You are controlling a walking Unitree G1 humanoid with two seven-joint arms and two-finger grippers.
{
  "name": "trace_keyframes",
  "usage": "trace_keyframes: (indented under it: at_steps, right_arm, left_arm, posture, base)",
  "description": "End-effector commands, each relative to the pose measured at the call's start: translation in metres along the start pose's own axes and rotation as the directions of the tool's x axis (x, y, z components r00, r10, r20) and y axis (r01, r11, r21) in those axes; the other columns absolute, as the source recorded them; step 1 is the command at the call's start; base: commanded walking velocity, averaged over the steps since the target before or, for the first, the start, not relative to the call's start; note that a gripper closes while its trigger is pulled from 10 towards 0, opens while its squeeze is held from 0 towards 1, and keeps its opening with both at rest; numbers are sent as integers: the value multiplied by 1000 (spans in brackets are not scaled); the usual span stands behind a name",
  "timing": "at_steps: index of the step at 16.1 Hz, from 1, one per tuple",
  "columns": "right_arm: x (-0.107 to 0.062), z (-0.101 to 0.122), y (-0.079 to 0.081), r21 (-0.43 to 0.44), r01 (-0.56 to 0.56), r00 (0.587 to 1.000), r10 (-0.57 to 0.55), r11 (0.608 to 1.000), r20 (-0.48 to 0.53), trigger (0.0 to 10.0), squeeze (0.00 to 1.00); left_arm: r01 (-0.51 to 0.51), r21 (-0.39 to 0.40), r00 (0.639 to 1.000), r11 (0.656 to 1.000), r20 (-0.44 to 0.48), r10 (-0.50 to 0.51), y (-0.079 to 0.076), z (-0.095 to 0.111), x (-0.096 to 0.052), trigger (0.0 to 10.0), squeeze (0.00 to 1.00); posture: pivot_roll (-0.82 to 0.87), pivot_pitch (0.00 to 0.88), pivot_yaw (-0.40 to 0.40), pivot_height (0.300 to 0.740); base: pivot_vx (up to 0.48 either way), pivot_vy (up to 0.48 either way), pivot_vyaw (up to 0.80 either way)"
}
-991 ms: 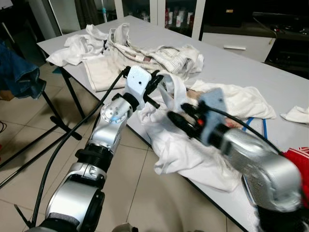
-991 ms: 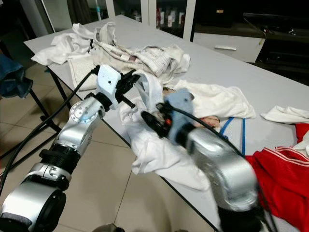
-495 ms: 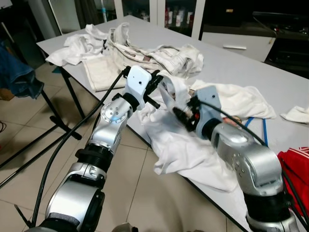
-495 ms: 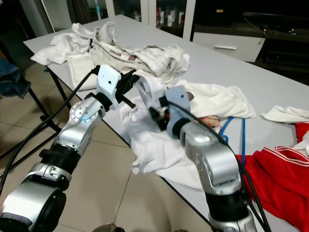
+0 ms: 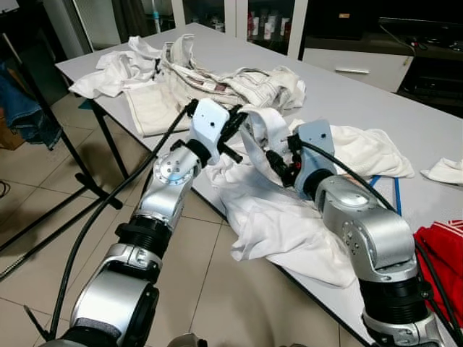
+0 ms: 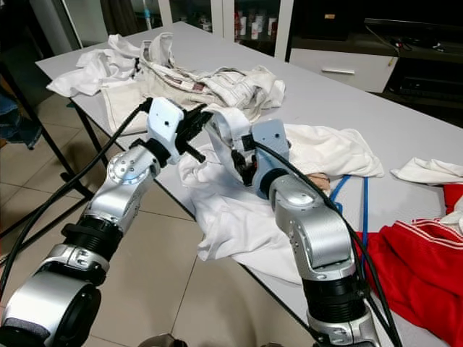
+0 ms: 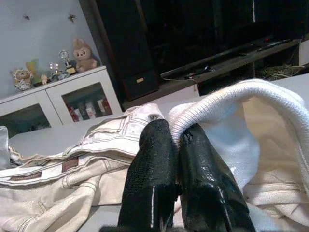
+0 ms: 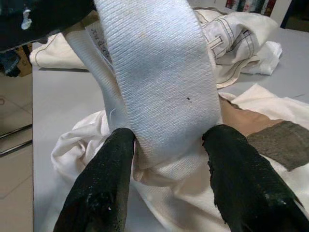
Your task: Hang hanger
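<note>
My left hand (image 5: 233, 130) is raised over the near-left edge of the grey worktop (image 5: 376, 108), its two black fingers (image 7: 154, 164) pressed together on the ribbed collar band (image 7: 241, 94) of a white garment (image 5: 289, 224), lifting that band clear of the rest of the cloth. The garment spreads across the near edge of the worktop, and part of it hangs over the edge toward the tiled floor (image 5: 210, 289).

My right hand (image 5: 277, 163) reaches in from the right and meets the same raised band just beside my left hand. Its fingers (image 8: 104, 179) stand apart, one on each side of the wide white strip (image 8: 164, 82), not closed on it.

A hanger I cannot make out anywhere among the cloth; a thin blue piece (image 5: 396, 194) lies on the worktop to the right of the white garment, but I cannot tell what it is.

Farther along the worktop lies a heap of cream trousers and pale clothes (image 5: 217, 79). A red garment (image 6: 427, 253) lies at the near right, and a small white cloth (image 5: 445, 171) at the far right. Denim (image 5: 22, 108) hangs from a dark stand at the left.
</note>
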State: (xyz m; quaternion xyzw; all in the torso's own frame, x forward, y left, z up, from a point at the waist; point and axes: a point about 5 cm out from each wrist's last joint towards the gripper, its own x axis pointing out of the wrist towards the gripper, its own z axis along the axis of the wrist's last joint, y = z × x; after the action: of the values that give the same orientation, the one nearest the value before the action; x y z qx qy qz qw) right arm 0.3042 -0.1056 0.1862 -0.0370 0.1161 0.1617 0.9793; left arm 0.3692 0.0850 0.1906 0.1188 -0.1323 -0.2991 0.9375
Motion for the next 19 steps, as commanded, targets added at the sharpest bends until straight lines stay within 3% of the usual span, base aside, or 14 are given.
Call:
trace_keyframes:
  at_steps: [1,2,3,5,9,13,19]
  right_arm:
    - [0,-1,0,-3,7,1000,-7,1000,12,10000,0]
    - [3,-1,4,0,-12,1000,12,1000,16,6863,0]
    - [5,-1,6,4,-18,1000,18,1000,19,78,0]
    - [9,0,6,15,-10,1000,10,1000,27,0,0]
    - [13,3,-9,15,84,995,-85,996,55,0,0]
    - [8,15,-36,42,240,961,-244,970,129,0,0]
    - [2,28,-55,53,338,917,-342,940,204,0,0]
  left_arm:
    - [6,16,1000,1000,4,-6,2,2,1,10000,0]
    - [7,16,1000,1000,4,-7,1,2,1,10000,0]
    - [7,15,1000,1000,4,-7,1,2,1,10000,0]
    - [6,14,1000,1000,9,-6,1,3,2,10000,0]
    - [-5,14,1000,1000,9,5,3,2,-1,10000,0]
    - [-11,10,1000,1000,8,11,2,1,-1,10000,0]
    - [-13,9,1000,1000,6,13,1,0,-1,10000,0]
  posture:
    - [-42,0,66,723]
    - [-41,0,65,723]
    - [-39,0,63,723]
    - [-34,0,61,723]
    - [-32,0,59,723]
    - [-34,0,49,723]
    - [-35,0,50,723]
  base:
    - [0,0,0]
    - [0,0,0]
    - [0,0,0]
    - [0,0,0]
    - [0,0,0]
    - [0,0,0]
    - [0,0,0]
